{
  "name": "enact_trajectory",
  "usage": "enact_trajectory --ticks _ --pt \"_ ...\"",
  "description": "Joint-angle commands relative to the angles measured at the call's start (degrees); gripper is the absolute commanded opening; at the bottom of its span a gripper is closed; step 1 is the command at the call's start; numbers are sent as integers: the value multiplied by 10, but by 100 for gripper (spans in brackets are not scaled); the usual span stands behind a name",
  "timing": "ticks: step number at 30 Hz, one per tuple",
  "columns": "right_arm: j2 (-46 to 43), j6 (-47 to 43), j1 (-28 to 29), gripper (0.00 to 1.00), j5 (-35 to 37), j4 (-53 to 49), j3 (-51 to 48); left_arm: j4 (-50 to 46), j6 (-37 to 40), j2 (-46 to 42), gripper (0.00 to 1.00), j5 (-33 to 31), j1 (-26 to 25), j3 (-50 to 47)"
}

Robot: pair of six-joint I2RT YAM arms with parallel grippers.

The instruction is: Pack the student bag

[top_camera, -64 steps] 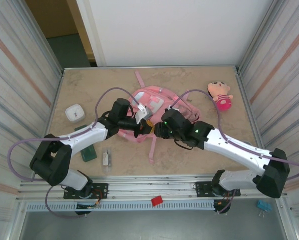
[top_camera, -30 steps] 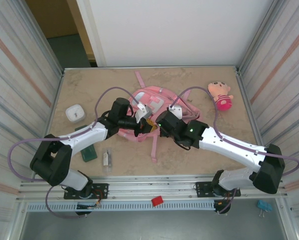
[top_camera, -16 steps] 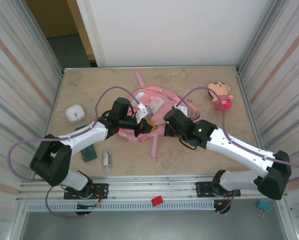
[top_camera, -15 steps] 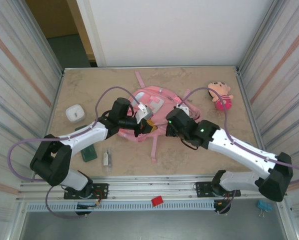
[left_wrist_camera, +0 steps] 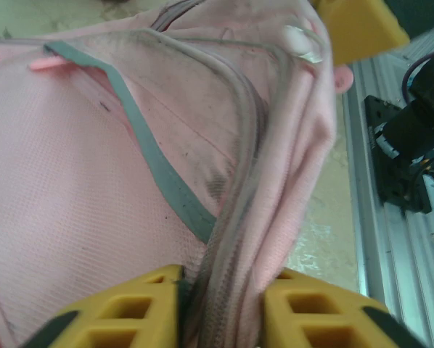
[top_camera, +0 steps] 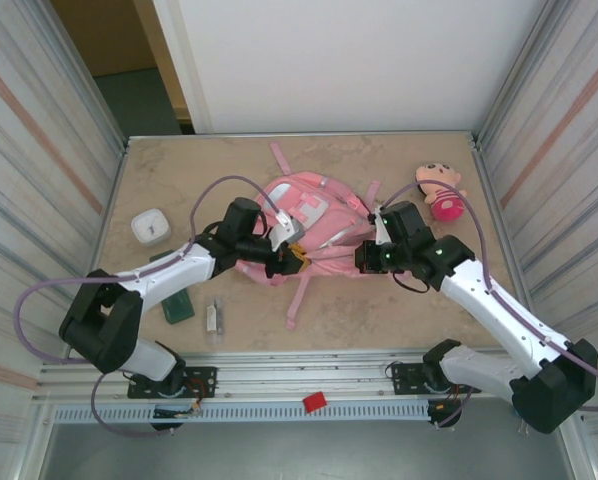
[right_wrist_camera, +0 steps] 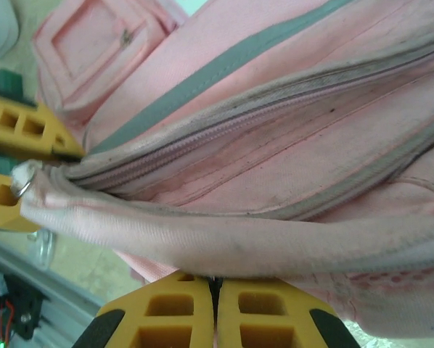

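The student bag (top_camera: 314, 222), a pink backpack, lies flat mid-table with a loose strap (top_camera: 297, 300) trailing toward me. My left gripper (top_camera: 287, 256) is at its near left edge. In the left wrist view its yellow fingers (left_wrist_camera: 123, 308) stand parted, and a thick fold of the student bag (left_wrist_camera: 93, 167) with its zip seam fills the gap between them. My right gripper (top_camera: 363, 258) is at the bag's near right edge. In the right wrist view that gripper (right_wrist_camera: 215, 279) is shut tight under a pale band of the student bag (right_wrist_camera: 275, 94); only a thin bit shows in the seam.
A small doll in pink (top_camera: 441, 190) lies at the back right. Left of the bag are a white square case (top_camera: 151, 226), a green item (top_camera: 177, 300) and a small clear item (top_camera: 214, 318). Metal walls close in both sides.
My right gripper has slid right along the bag's near edge and has shut, and the bag has stretched that way. The loose strap swung left. My left jaws have parted.
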Motion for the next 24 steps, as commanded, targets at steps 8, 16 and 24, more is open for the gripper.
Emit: enact_trajectory --ticks 8,16,24 --pt "24 21 29 0 -75 69 -70 -50 -281 -114 76 -187 5 -53" --pt "57 27 72 0 -43 70 -89 -65 -410 -123 81 -302 8 -122" --pt "72 73 128 0 -38 127 -109 59 -419 -26 82 -286 29 -108"
